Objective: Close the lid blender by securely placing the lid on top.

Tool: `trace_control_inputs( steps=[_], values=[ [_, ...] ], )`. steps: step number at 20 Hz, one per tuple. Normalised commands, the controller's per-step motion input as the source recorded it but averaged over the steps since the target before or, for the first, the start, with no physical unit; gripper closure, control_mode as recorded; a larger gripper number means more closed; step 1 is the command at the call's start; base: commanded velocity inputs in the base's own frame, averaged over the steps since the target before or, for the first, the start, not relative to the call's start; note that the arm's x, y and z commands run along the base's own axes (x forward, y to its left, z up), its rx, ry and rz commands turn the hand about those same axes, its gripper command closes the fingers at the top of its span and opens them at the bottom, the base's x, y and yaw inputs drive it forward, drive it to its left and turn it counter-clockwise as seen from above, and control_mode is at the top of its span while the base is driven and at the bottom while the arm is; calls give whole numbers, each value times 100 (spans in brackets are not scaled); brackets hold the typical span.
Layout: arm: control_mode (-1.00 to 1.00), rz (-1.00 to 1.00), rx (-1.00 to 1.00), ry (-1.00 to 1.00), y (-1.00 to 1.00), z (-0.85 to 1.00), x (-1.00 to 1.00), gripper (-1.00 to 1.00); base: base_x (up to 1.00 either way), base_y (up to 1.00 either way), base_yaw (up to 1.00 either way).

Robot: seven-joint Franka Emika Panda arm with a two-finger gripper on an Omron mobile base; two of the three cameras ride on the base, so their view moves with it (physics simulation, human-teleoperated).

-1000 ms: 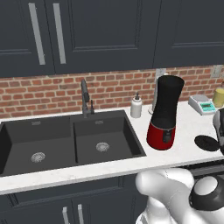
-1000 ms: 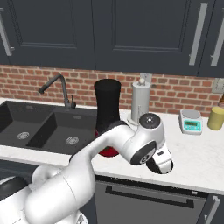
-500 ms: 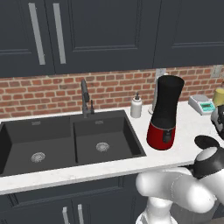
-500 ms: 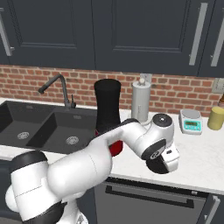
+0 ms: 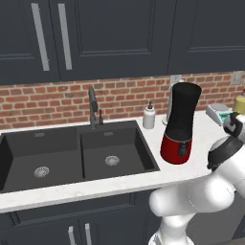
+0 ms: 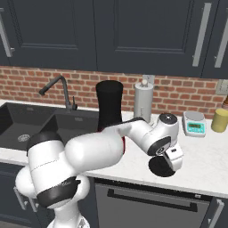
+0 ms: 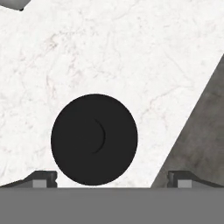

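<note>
Lying flat on the white marble tabletop (image 7: 131, 52), the lid (image 7: 94, 139) shows in the hand view as a round black disc left of centre in the lower half of the frame, its small knob visible at the middle. In the right base view the lid (image 6: 159, 168) sits low and right of centre, close to the front edge of the tabletop (image 6: 200, 164), partly covered by the robot's hand. The claw (image 7: 113, 178) hangs directly over it with its jaws spread wide: the two dark fingertips (image 7: 43, 178) rise at the bottom corners of the hand view, one on each side of the lid and clear of it, gripping nothing. The blender (image 6: 109, 110) stands upright left of the lid in the right base view, its tall black jar open at the top, its red base mostly hidden behind the arm; the left base view shows the blender (image 5: 181, 125) right of centre with the glossy red base and dark front button in plain sight. Behind it stands a paper towel roll (image 6: 143, 103), and a small white soap bottle (image 5: 149, 116) sits just beside the sink (image 5: 72, 155). A faucet (image 5: 94, 107) rises behind the sink against the brick wall. At the right of the right base view lie a kitchen scale (image 6: 194, 124) and a yellow jar (image 6: 219, 120).
</note>
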Motion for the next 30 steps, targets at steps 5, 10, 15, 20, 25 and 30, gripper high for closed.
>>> trace_control_inputs(
  steps=[5, 10, 15, 20, 25, 30],
  values=[
    [-100, 0, 0, 7, 0, -21, 29, -100, 0, 0, 0],
    [-100, 0, 3, 2, 0, -31, 12, -100, 0, 0, 0],
    [-100, 1, 9, 0, 0, -30, 0, -100, 0, 0, 0],
    [-100, 1, 7, 0, 0, -13, 3, -100, 0, 0, 0],
    [-100, 0, 2, 0, 0, -1, 14, -100, 0, 0, 0],
    [-100, 0, 0, 0, 0, -10, 21, -100, 0, 0, 0]
  ],
)
